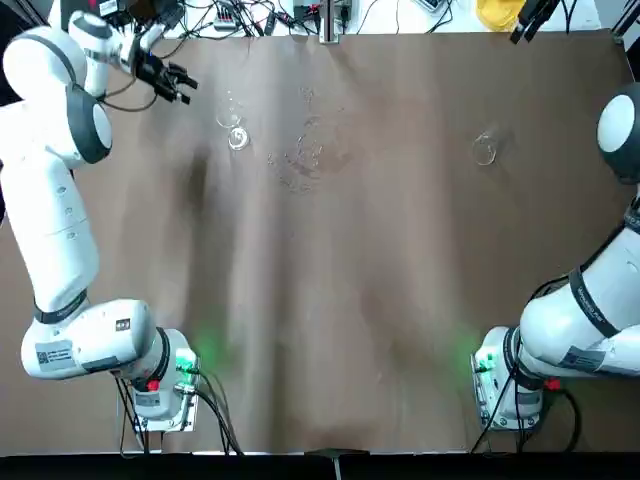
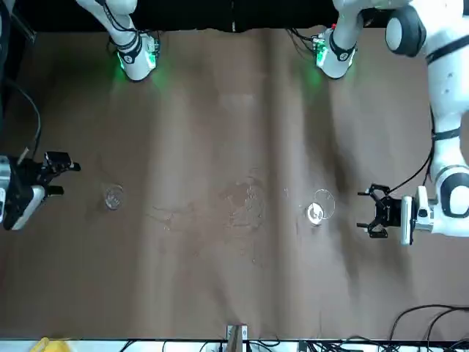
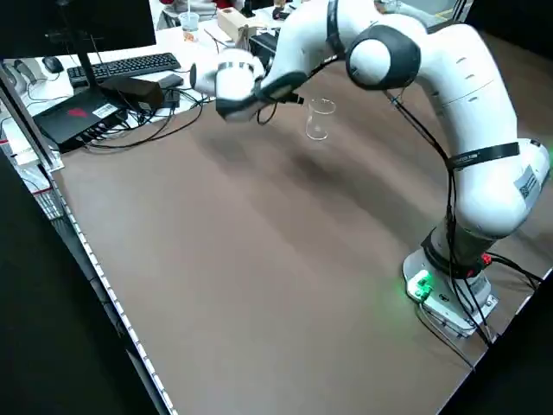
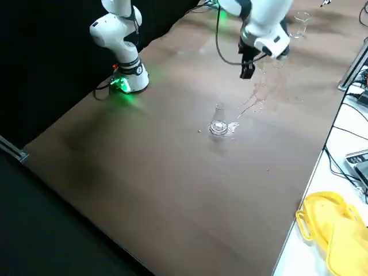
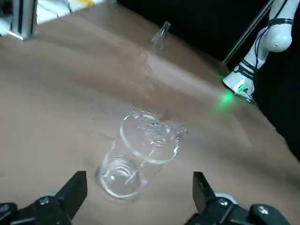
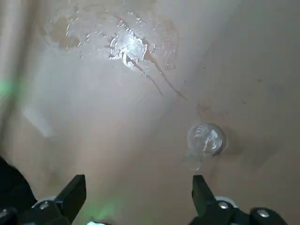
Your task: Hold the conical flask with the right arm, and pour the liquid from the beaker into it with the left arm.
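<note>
On the desk [image 1: 330,330], the flask [image 1: 485,148] stands by the right arm's fingers [image 6: 75,190] and the beaker [image 1: 237,135] by the left arm's fingers [image 5: 75,187]. Both pairs are spread, empty. The glass is thin, slick and probably light; grip the flask's neck and the beaker mid-wall.

No readable text, brand, number or sign anywhere. Small dark label [image 1: 122,325] and white sticker [image 1: 55,354] on the left arm [image 1: 60,250] near its base, print too small to make out. Similar white sticker [image 1: 583,357] low on the right arm [image 1: 585,320], likewise illegible. Red mark on a black box [image 3: 82,114] beside the table, unreadable.
</note>
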`<state>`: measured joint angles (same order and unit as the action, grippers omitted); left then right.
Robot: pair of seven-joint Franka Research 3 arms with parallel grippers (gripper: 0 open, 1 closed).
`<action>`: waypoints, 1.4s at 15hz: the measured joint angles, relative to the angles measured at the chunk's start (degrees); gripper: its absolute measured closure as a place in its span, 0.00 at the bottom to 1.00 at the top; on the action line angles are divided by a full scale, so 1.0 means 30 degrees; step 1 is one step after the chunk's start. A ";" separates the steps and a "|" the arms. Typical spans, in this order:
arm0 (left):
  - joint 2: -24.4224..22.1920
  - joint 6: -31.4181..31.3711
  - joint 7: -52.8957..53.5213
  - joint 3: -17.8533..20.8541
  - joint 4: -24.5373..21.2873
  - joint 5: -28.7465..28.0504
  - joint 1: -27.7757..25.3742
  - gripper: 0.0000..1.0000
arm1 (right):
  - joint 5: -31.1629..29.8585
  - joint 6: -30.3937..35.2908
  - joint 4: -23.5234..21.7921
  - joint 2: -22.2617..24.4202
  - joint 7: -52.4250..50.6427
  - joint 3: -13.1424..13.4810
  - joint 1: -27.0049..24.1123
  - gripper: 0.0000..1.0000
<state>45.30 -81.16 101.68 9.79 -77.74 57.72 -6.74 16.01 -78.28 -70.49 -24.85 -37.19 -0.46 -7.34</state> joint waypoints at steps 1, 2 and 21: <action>-0.0662 -0.0001 -0.1363 0.0003 0.0008 -0.0533 0.0394 0.01 | -0.0051 -0.0003 -0.0062 0.0378 0.0873 -0.0001 0.0099 0.00; -0.1314 -0.0005 -0.2792 0.0006 0.0019 -0.1114 0.0822 0.01 | -0.0098 -0.0007 -0.0123 0.0775 0.1841 0.0000 0.0194 0.00; -1.0169 0.0218 -3.5715 0.0010 -0.0136 -1.6631 0.7532 0.01 | -0.3006 -0.2184 -0.5573 0.8593 1.1506 -0.0087 0.2976 0.00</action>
<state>14.80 -80.50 -5.47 9.82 -78.15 7.83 15.85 6.99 -84.83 -87.21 0.93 -2.67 -0.72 1.59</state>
